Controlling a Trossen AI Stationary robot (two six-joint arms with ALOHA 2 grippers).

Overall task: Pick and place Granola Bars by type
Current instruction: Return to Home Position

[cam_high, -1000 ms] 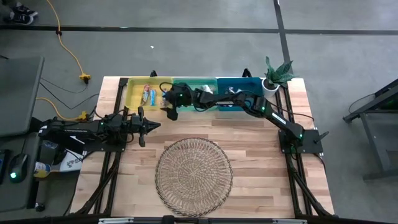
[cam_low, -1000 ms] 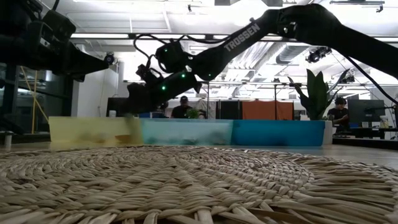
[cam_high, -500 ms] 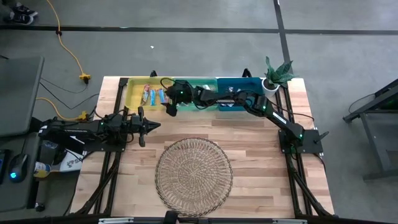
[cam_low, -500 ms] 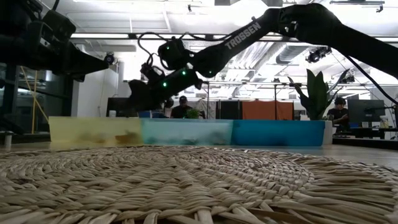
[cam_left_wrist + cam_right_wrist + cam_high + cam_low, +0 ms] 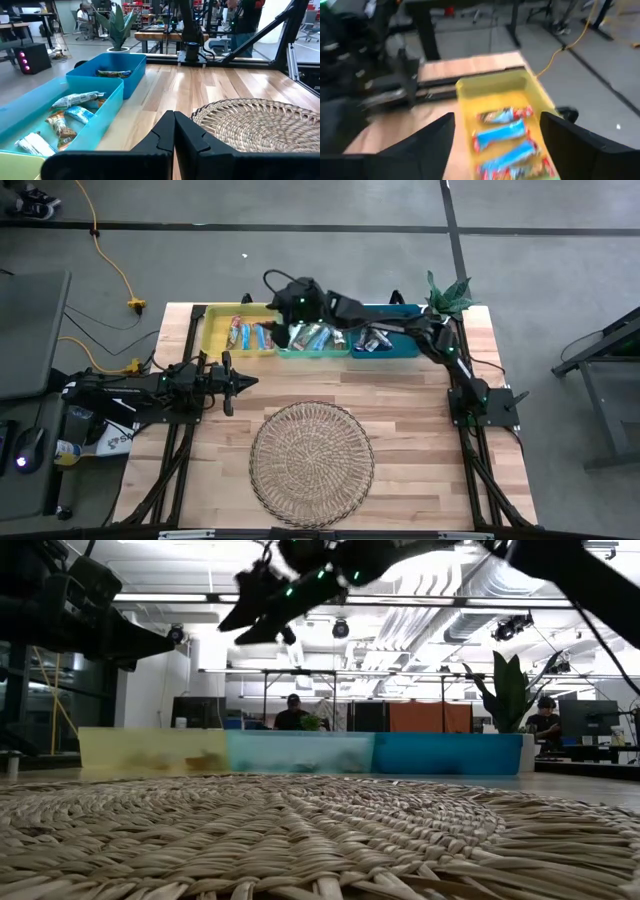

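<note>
**Right gripper open above the bins; the bars lie in the bins**

The right gripper hangs high over the far edge of the table, above the place where the yellow bin meets the teal bin. Its fingers are spread wide with nothing between them, and its wrist view looks down into the yellow bin. The granola bars lie in the three bins lined up along that far edge. Blue wrappers with red ends are in the yellow bin, silver-teal and orange-brown ones in the teal bin, and a few more in the blue bin. The left gripper waits at the table's left side, near the round wicker mat, its fingers pressed together and empty.
</note>
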